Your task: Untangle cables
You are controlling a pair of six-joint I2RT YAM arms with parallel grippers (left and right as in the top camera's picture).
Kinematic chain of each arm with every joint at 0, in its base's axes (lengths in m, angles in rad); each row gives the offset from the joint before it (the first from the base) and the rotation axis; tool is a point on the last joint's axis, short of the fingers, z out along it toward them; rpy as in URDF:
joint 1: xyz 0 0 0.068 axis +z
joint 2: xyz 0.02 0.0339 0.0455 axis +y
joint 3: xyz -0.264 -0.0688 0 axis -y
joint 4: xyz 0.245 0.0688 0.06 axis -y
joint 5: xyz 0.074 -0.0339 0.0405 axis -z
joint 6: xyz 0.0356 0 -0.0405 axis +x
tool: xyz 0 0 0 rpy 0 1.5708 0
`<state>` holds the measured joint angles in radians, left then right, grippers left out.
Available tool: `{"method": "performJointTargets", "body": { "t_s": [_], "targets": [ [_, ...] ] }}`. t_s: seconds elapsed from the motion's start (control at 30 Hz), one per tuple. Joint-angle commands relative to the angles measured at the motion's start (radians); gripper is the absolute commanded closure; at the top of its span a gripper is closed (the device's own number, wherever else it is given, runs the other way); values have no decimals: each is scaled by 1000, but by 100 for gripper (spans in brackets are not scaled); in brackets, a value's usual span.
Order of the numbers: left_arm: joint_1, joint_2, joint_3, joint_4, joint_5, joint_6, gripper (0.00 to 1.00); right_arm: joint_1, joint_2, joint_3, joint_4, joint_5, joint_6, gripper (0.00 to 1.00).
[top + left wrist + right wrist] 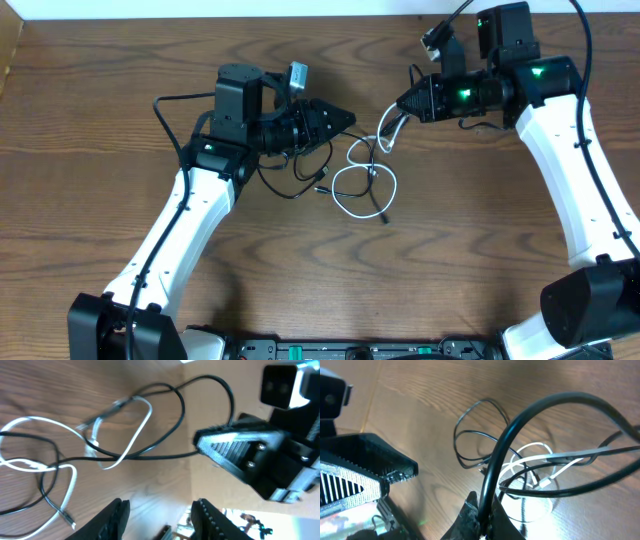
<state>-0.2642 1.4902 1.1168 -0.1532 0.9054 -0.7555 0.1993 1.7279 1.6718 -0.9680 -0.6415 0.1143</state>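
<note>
Our right gripper (402, 103) is clamped tight on the black cable (499, 455). In the right wrist view the cord runs straight into the closed fingertips and arches up and away from them. Our left gripper (160, 510) stands partly open with nothing between its fingers (116, 515); it points toward the right gripper, tip near tip, and the two are not touching.

The cables hang above the wooden table (90, 200), just below the gap between the two grippers. The white cable (149, 412) forms loose loops there, and the black cable crosses it in several places, so the two are plainly tangled. From the right gripper the black cord drops down into the loops. We cannot tell whether it runs over or under the white one at each crossing
</note>
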Motion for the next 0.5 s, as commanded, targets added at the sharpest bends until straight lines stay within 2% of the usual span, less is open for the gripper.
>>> {"method": "performJointTargets", "body": {
  "t_s": [0.0, 0.27, 0.37, 0.47],
  "targets": [
    [-19, -20, 6, -16, -108, 83, 53, 20, 10, 2, -6, 63, 72, 99],
    [-145, 27, 6, -29, -327, 180, 47, 10, 10, 2, -74, 40, 71, 99],
    [-174, 60, 6, -29, -393, 189, 45, -11, 3, 2, -110, 23, 37, 99],
    [-193, 105, 6, -18, -428, 253, 44, -35, -19, 3, -136, -47, -26, 99]
  ]
}}
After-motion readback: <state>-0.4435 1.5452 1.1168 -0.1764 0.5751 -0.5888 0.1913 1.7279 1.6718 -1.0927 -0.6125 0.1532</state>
